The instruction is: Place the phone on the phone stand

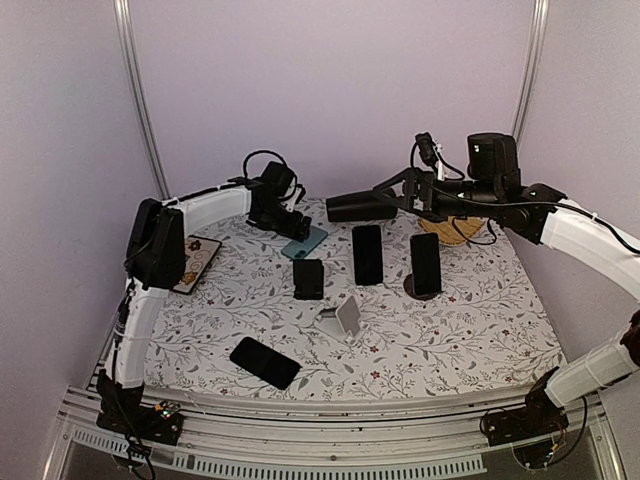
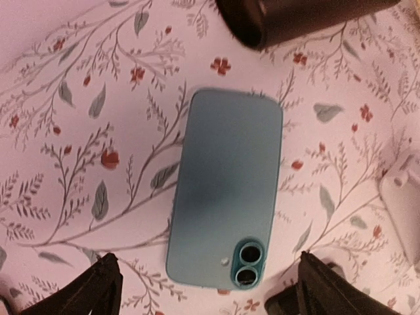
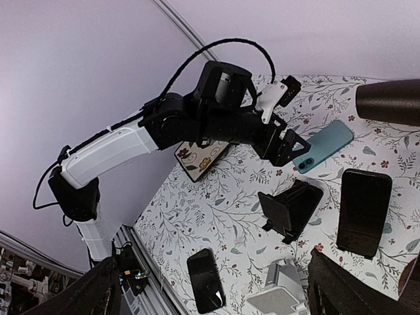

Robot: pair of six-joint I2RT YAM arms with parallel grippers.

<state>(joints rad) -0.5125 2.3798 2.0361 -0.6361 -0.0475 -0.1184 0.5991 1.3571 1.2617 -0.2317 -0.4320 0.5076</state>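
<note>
Both spread wide: left end effector [image 2: 209,279] over the smooth, round-cornered teal phone [image 2: 226,187], right end effector [image 3: 211,272] aloft.

We are finding no text, label, brand, number or sign that we can read in any view. The teal phone [image 2: 226,190] is lying back up under the left wrist camera, and it is showing us only a plain case and two lens rings, with no logo we can make out. The patterned-case phone [image 1: 195,262] at the left edge of the desk [image 1: 450,330] is showing flowers, not letters. The boards [image 1: 165,412] by the arm bases are appearing too small to read.
</note>
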